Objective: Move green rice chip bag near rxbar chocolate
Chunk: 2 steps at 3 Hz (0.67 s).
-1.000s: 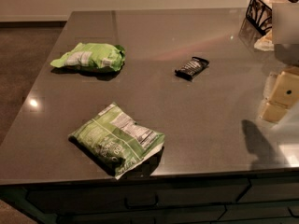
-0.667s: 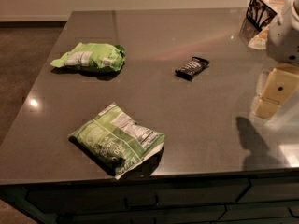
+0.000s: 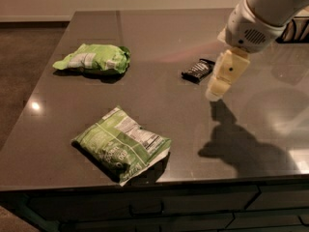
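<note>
Hovering cream gripper (image 3: pixel 214 93) just beside small black rxbar chocolate (image 3: pixel 198 69) | grip state: open | puffy lime-green rice chip bag (image 3: pixel 94 59) well apart, untouched

Gripper (image 3: pixel 214 92): matt cream plastic, above the countertop (image 3: pixel 159 28), which is smooth, dark and glossy. Just left of it, rxbar chocolate (image 3: pixel 198 69): shiny black wrapper. Far left, green rice chip bag (image 3: pixel 94 59): crinkled film. Nearer-left, larger green bag (image 3: pixel 120 144): smoother film.
</note>
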Tool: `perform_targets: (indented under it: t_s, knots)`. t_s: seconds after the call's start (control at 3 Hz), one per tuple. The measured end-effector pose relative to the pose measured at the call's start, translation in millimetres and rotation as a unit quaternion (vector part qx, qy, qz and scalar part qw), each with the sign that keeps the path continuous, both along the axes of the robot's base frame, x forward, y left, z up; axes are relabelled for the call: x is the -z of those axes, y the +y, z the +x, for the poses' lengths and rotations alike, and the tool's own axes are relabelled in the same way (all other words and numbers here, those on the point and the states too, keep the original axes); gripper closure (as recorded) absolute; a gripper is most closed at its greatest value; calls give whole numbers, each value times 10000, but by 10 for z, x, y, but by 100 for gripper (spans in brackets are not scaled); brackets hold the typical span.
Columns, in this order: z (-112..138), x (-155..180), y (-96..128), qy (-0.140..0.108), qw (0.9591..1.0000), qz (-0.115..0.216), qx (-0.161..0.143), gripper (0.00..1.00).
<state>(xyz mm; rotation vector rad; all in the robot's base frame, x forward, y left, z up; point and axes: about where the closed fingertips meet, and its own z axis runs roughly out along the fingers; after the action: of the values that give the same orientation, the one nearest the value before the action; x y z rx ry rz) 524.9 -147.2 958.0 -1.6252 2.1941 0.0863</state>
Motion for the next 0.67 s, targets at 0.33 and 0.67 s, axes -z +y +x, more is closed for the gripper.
perform_targets:
  t_s: [0.33, 0.67]
  knots:
    - [375, 48, 387, -116, 9994, 317, 74, 0]
    - [706, 115, 857, -224, 9988, 441, 34, 0]
